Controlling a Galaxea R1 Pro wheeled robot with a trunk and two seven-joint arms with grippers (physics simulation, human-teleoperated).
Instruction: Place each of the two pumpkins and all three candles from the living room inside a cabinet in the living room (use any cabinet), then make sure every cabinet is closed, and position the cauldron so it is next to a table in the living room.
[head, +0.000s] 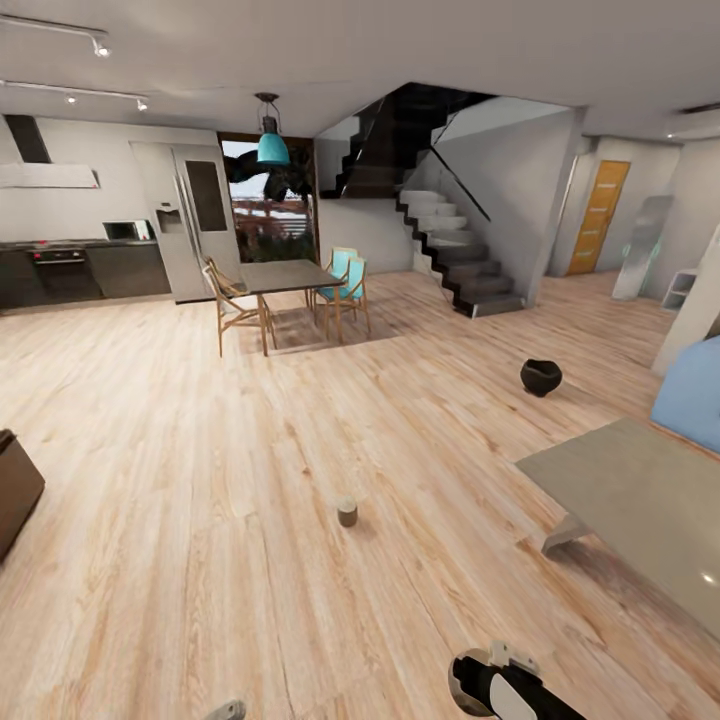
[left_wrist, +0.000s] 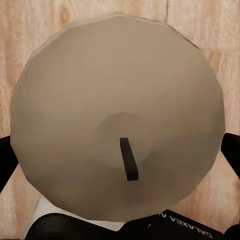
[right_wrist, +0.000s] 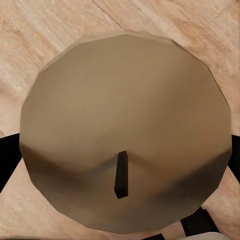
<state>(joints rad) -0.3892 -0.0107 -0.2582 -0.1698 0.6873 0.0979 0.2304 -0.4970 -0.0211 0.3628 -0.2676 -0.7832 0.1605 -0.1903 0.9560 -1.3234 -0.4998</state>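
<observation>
you carry a candle (left_wrist: 117, 120) pinched in the left gripper (left_wrist: 120, 150) and another (right_wrist: 125, 130) in the right gripper (right_wrist: 120, 165). a third candle (head: 347, 512) stands left of the table (head: 640, 500), the cauldron (head: 541, 376) beyond it. next, reach the cabinet (head: 15, 495), far left.

An open-plan home; a dining table (head: 283, 276) with chairs (head: 343, 288) stands on the plank floor (head: 200, 450); behind it a fridge (head: 190, 220) and kitchen counter (head: 85, 268); right of it a staircase (head: 450, 250); nearer, a coffee table (head: 640, 500).
</observation>
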